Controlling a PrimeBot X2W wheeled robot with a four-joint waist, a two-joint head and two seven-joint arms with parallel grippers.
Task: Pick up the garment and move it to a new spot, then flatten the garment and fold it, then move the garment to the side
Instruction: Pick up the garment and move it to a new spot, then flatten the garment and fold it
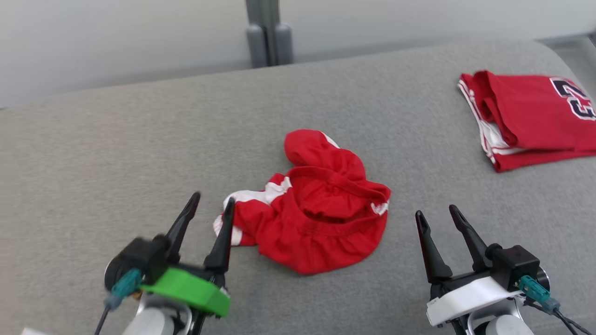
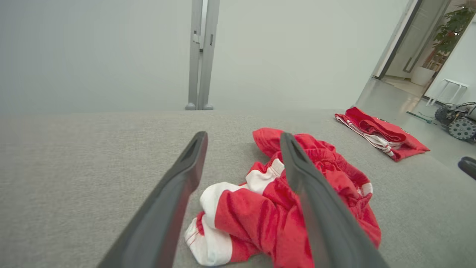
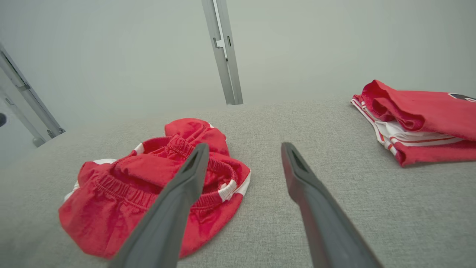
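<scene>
A: How are the surface and room looking?
B: Grey woven surface [image 1: 116, 153] is running flat out to a pale wall. Grey upright post [image 1: 269, 32] is standing at 12 o'clock past the far edge. Left wrist view is catching a doorway at 2 o'clock with a potted plant [image 2: 452, 26], a white stool [image 2: 446, 87] and a wheeled machine [image 2: 459, 123] on the floor.
A: Garment?
B: Garment [image 1: 321, 209] is lying bunched just below centre in the head view. It's red shorts, elastic waistband gaping upward, white trim showing at the 9 o'clock end. Not flattened, not folded. Folded red jersey [image 1: 526, 118] with a dark number is sitting well apart at 2 o'clock.
A: Grippers?
B: Left gripper [image 1: 213, 200] is hovering at 7 o'clock, fingers spread wide and gripping nothing. Its inner finger is overlapping the white trim, and contact is hard to call from here. Right gripper [image 1: 436, 211] is sitting at 5 o'clock, equally wide, empty, over bare fabric near the garment's 3 o'clock edge.
</scene>
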